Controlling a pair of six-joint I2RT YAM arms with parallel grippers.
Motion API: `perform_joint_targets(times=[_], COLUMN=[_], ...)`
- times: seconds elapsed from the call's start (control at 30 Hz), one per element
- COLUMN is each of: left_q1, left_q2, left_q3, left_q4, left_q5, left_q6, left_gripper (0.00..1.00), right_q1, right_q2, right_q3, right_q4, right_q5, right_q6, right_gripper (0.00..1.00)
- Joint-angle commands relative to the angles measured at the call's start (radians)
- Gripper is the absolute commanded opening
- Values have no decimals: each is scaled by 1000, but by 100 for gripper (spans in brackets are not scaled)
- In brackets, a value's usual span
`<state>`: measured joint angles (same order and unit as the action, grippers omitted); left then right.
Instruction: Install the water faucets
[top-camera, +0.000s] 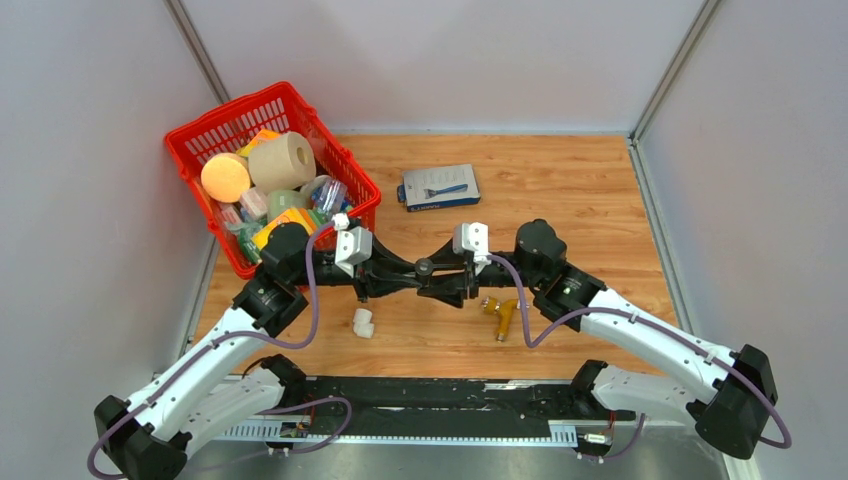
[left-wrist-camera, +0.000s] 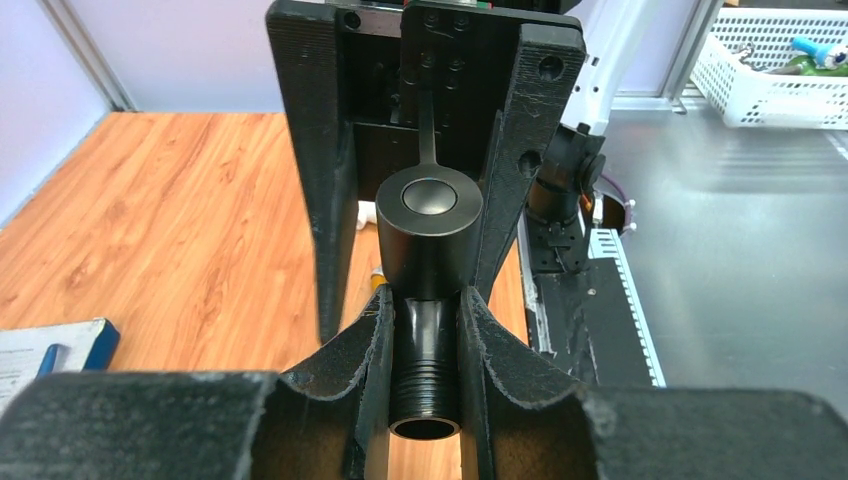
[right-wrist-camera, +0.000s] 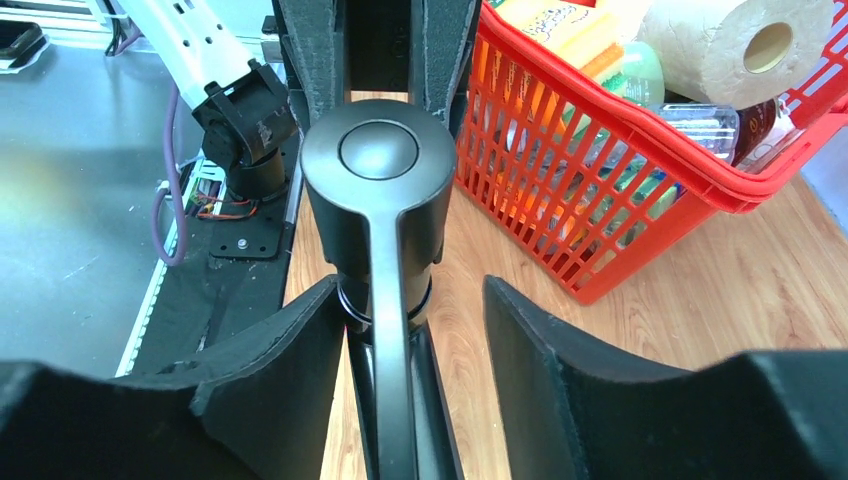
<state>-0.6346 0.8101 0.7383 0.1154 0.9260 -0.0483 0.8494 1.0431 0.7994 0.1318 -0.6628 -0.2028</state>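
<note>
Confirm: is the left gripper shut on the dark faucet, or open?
The left gripper is shut on the faucet: in its wrist view both fingers press the threaded stem, no gap either side.

A robot lab cell: plain grey partition walls (top-camera: 430, 60) box in a wooden worktop (top-camera: 580, 200), with a bolted mounting plate (top-camera: 430, 392) along its edge.
</note>
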Motion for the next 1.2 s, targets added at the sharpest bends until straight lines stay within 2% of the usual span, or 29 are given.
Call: perform_joint_targets(times=[0.0, 0.1, 0.23, 0.3, 0.33, 0.43, 0.53, 0.63, 0.73, 0.77, 0.87, 1.0, 1.17], left_q1=[-28, -39, -43, -43, -43, -43, -43, -43, -42, -43, -43, -43, -50], left_q2=[-17, -5, -2, -11, -15, -35, -61, -77, -77, -74, -36, 40, 93], left_q3=[50, 39, 30, 30, 29, 29, 35, 59, 119, 136, 234, 329, 285], left_q4=[253, 282, 297, 276, 258, 210, 156, 86, -69, -107, -368, -679, -940], left_q5=[40, 33, 2, -42, -61, -143, -210, -294, -406, -467, -704, -870, -952], left_q6=[-47, -67, -93, -91, -91, -81, -85, -81, -76, -81, -162, -255, -392], left_gripper=[0, 0, 0, 0, 3, 19, 44, 57, 71, 73, 86, 88, 88], right_q1=[-9, -9, -19, -32, -39, -70, -90, -99, -101, -101, -101, -101, -101], right_q2=[14, 17, 20, 15, 9, -15, -37, -55, -66, -69, -71, -80, -95], right_q3=[1, 4, 4, 0, -5, -22, -34, -42, -45, -43, -35, -46, -69], right_q4=[-44, -35, -34, -34, -32, -31, -32, -32, -49, -60, -106, -127, -129], right_q5=[-4, -6, -15, -15, -12, -9, 5, 20, 84, 110, 207, 337, 497], right_q6=[5, 11, 19, 25, 28, 39, 43, 46, 54, 54, 59, 75, 126], right_gripper=[53, 42, 15, 5, 0, 0, 0, 0, 0, 0, 0, 0, 0])
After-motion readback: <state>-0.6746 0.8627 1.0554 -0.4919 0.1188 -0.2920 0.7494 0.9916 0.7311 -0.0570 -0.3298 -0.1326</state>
